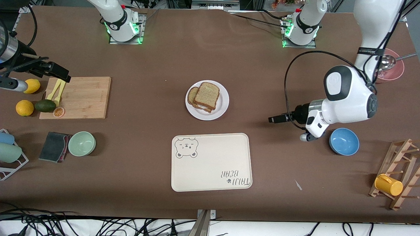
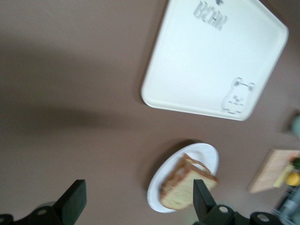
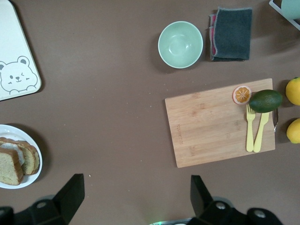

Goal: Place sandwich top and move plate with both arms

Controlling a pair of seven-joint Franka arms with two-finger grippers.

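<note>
- Over bare desk [image 1: 137,65] between the plate [image 1: 221,109] and the blue bowl [image 1: 344,141], the left end effector [image 1: 271,119] is hanging with its fingers [image 2: 74,200] spread wide and gripping nothing.
- Over the desk at the right arm's end, above the fruit beside the cutting board [image 1: 86,98], the right end effector [image 1: 64,78] is likewise standing wide apart and carrying nothing.
- Outward from both, the sandwich top [image 1: 207,95] is lying on the stack of slices on the plate, which is sitting mid-desk, farther from the front camera than the bear tray [image 1: 210,170].
- Judging by that, the bread-placing part is looking finished; the plate is sitting apart from both end effectors, so the two-armed move is looking not yet begun.
- Only the front view is showing both arms together, plus the blue bowl, the mug rack [image 1: 398,175] and the yellow mug [image 1: 388,185].
- The right wrist view is giving a crisp look at the yellow fork pair [image 3: 255,127], the avocado [image 3: 265,100], the orange slice [image 3: 242,94], the green bowl [image 3: 180,44] and the grey cloth [image 3: 230,33].
- Only the left wrist view is showing the stack's layered edge side-on, though blurred.
</note>
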